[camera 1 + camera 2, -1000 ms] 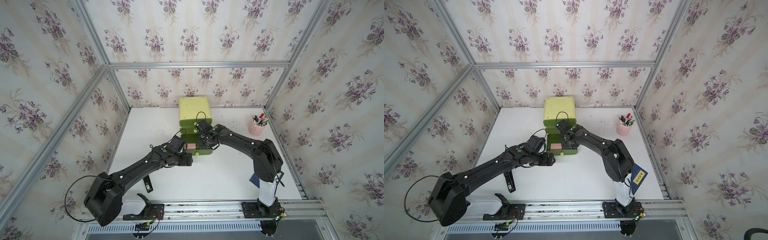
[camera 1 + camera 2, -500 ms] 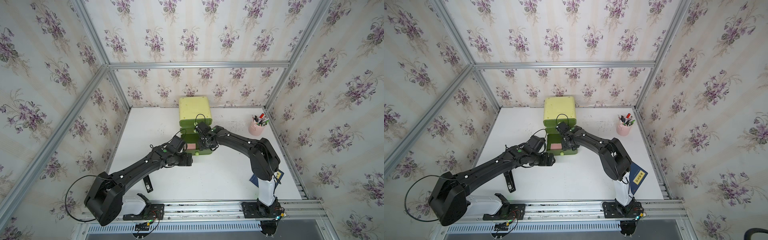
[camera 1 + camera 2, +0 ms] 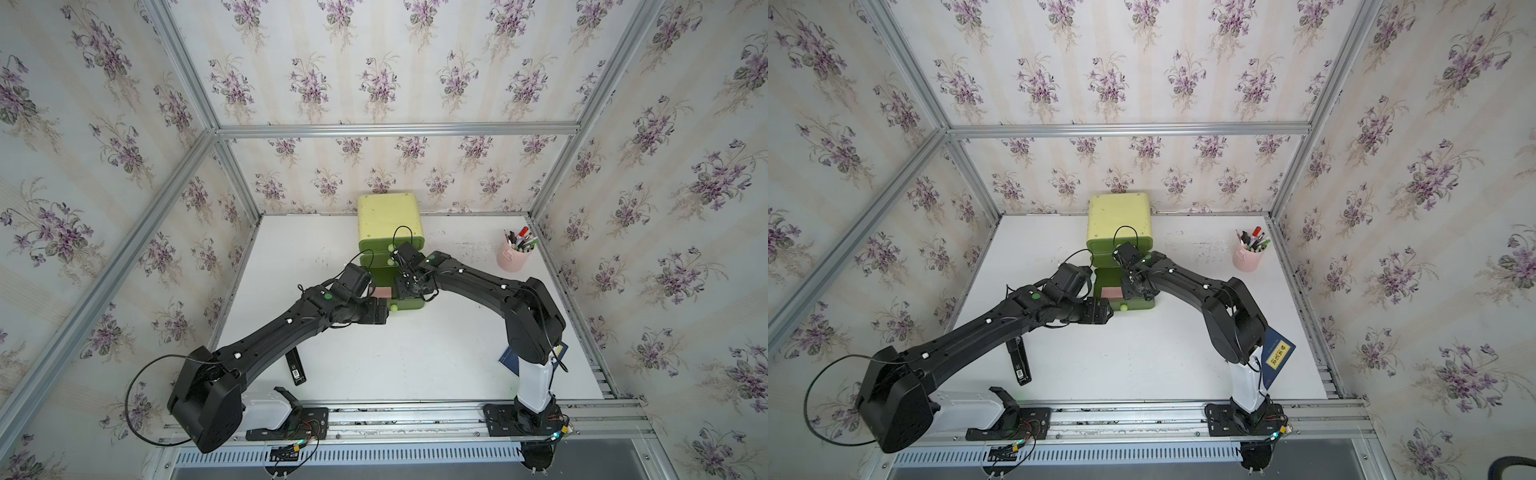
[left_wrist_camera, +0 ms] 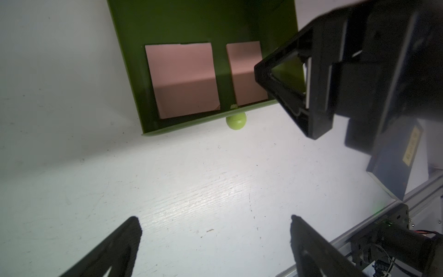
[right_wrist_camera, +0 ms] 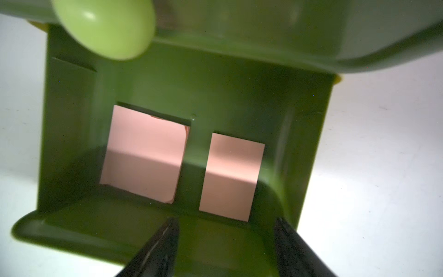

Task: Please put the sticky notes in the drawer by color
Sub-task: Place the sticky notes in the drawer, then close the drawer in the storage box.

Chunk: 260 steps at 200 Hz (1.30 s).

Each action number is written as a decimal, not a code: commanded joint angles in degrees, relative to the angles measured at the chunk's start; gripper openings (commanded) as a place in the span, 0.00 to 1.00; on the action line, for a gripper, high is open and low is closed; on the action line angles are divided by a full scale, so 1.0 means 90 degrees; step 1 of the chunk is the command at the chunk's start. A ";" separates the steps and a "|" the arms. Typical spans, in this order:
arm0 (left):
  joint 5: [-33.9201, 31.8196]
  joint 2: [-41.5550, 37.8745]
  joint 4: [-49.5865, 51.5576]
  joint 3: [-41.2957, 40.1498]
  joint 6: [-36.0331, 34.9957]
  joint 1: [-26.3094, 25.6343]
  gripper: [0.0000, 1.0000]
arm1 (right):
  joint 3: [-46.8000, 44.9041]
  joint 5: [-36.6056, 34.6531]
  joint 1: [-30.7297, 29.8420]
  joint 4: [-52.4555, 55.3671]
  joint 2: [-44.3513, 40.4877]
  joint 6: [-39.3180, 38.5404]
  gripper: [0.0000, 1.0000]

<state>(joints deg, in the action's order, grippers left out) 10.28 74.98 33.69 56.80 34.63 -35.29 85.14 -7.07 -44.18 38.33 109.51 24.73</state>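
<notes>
The drawer (image 3: 388, 220) (image 3: 1119, 216) is a pale yellow-green chest at the back middle of the table. Its bottom tray (image 3: 409, 305) is pulled out. Two salmon pink sticky notes (image 5: 143, 156) (image 5: 231, 175) lie flat side by side on the tray floor, and the left wrist view shows both notes (image 4: 183, 79) (image 4: 247, 74) too. My right gripper (image 5: 226, 219) (image 3: 405, 286) hangs just above the tray, open, with nothing between its fingers (image 4: 287, 103). My left gripper (image 4: 214, 218) (image 3: 384, 312) is open over bare table, just in front of the tray's knob (image 4: 236, 121).
A pink pen cup (image 3: 514, 257) stands at the back right. A dark blue booklet (image 3: 1277, 359) leans by the right arm's base. A black bar-shaped object (image 3: 296, 368) lies on the table near the front left. Patterned walls enclose the table on three sides.
My right gripper's jaws have spread apart above the open tray. The left arm has moved slightly up and toward the drawer.
</notes>
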 commanded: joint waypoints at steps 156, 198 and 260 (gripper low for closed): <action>0.0753 0.3505 0.0605 0.5378 -0.1892 0.2255 0.82 | -0.2521 0.1223 -0.1097 -0.2694 -0.1140 -0.1089 0.53; 0.0961 0.3823 0.0729 0.5418 -0.1768 0.2256 0.83 | -0.1824 0.0529 -0.1096 -0.2507 -0.0496 -0.1422 0.53; 0.1046 0.3693 0.0637 0.4991 -0.1714 0.2264 0.82 | -0.0751 -0.0249 -0.0963 -0.2485 0.0434 -0.2045 0.54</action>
<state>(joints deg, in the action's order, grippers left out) 20.69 108.75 36.34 102.65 19.57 -14.98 75.35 -4.84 -53.39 15.90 110.52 9.74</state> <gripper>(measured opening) 0.824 0.541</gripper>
